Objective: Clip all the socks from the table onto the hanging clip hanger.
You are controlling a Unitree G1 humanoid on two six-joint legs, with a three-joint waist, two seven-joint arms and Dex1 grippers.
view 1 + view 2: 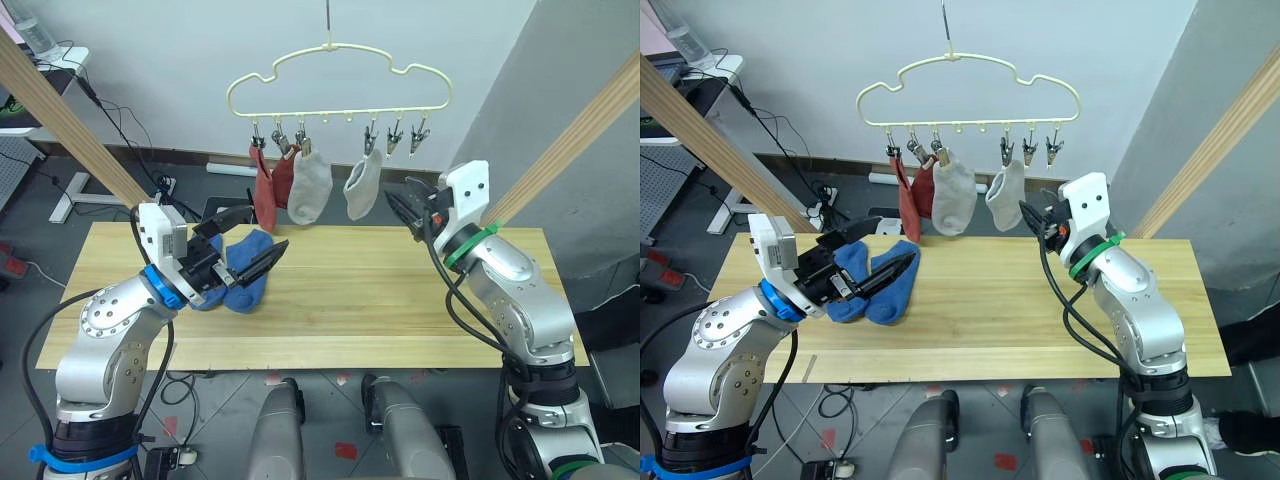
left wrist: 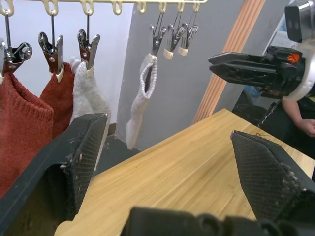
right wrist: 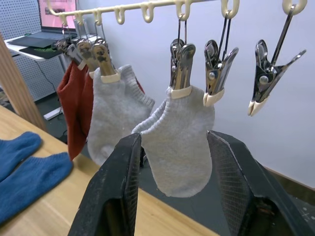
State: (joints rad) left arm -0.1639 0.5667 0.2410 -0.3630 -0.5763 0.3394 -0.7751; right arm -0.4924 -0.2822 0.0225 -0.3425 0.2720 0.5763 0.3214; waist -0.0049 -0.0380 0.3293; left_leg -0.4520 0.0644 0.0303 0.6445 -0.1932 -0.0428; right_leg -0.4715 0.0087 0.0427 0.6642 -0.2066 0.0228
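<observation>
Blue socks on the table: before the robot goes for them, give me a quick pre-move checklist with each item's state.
1. Blue socks lying flat on the table, side by side: ok.
2. Left pincer open, high above the blue socks: ok.
3. Right pincer open and empty, near the hung grey sock: ok.
4. Two bare clips free on the hanger: ok.
5. Four socks already clipped, two red, two grey: ok.
6. All socks off the table: not ok.

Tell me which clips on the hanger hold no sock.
The two small grey metal clips at the robot's right end of the pale-yellow wire clip hanger: one and the outermost. Both hang bare; the other four each grip a rust-red or light grey sock.
</observation>
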